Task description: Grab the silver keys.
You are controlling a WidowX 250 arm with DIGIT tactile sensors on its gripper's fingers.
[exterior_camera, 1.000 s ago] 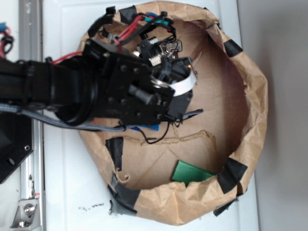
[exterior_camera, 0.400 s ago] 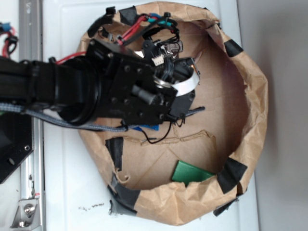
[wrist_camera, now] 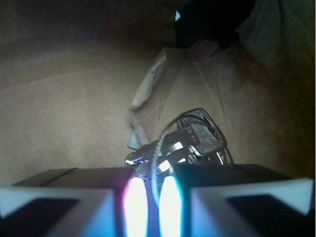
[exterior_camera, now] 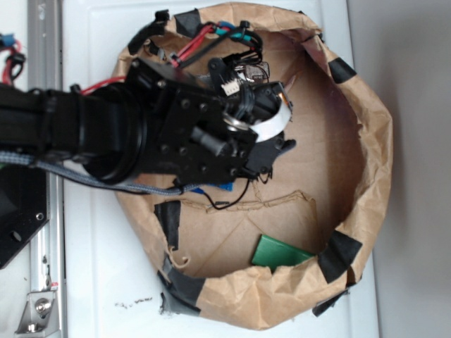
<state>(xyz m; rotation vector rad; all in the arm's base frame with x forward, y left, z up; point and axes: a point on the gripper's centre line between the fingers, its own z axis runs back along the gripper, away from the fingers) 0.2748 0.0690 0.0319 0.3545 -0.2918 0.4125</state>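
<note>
**Ana:** The white tabletop (exterior_camera: 99, 267) carried a big brown paper ring (exterior_camera: 373, 141), its rim patched with black tape (exterior_camera: 342, 253), and a cardboard floor (exterior_camera: 310, 141) lay inside it. A green card (exterior_camera: 278, 252) sat at the lower edge, and a bit of something blue (exterior_camera: 215, 188) peeked out from under the arm.

**Ben:** And the black arm (exterior_camera: 106, 137) reached in from the left, with red and teal wires (exterior_camera: 218, 32) bunched near the top rim. Where was the claw (wrist_camera: 148, 197)?

**Ana:** The wrist view showed it nearly closed, just a thin slit between the two glowing fingertips (wrist_camera: 134, 202). The silver keys (wrist_camera: 195, 143) lay on the cardboard right in front, with the thin ring running down into that slit.

**Ben:** So it was closing on the ring. From overhead the keys (exterior_camera: 252, 69) showed just past the arm's upper edge, near the paper wall.
</note>
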